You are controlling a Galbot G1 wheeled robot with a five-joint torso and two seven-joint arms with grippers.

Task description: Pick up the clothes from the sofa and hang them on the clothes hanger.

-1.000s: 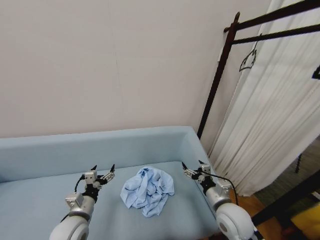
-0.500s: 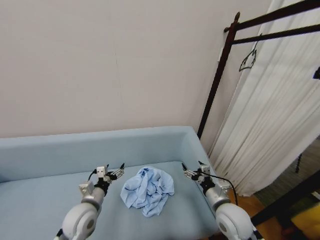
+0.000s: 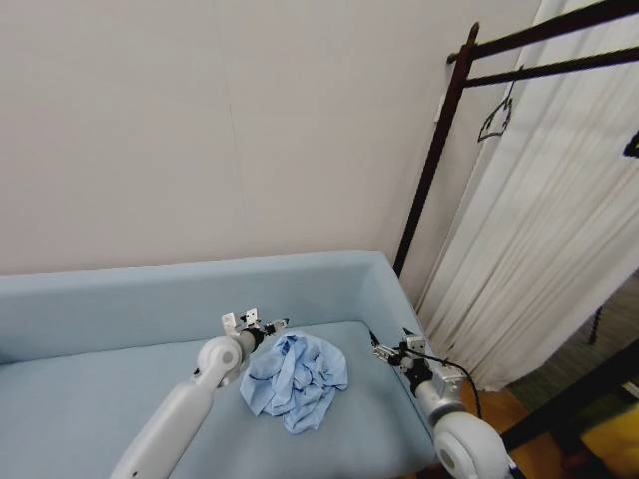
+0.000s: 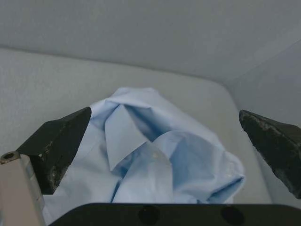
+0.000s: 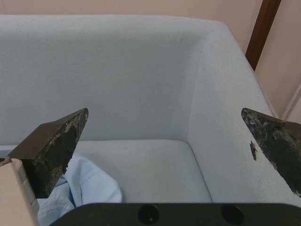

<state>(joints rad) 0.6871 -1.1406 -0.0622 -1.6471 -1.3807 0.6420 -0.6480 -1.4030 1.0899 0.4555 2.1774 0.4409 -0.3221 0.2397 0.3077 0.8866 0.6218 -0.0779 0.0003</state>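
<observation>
Left gripper (image 3: 270,321) spread wide, beside blue shirt (image 3: 295,377) on sofa (image 3: 100,299) (right gripper (image 3: 391,344) too)

Crumpled shirt (image 3: 295,379) lies on sofa (image 3: 100,299). Left gripper (image 3: 268,324), spread, at shirt's rear edge. Right gripper (image 3: 390,343), spread, right of shirt, apart.

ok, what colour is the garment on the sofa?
The garment is plain light blue, best seen in the left wrist view.

light: bright, diffuse | shadows: soft, faint | exposure: even
</observation>
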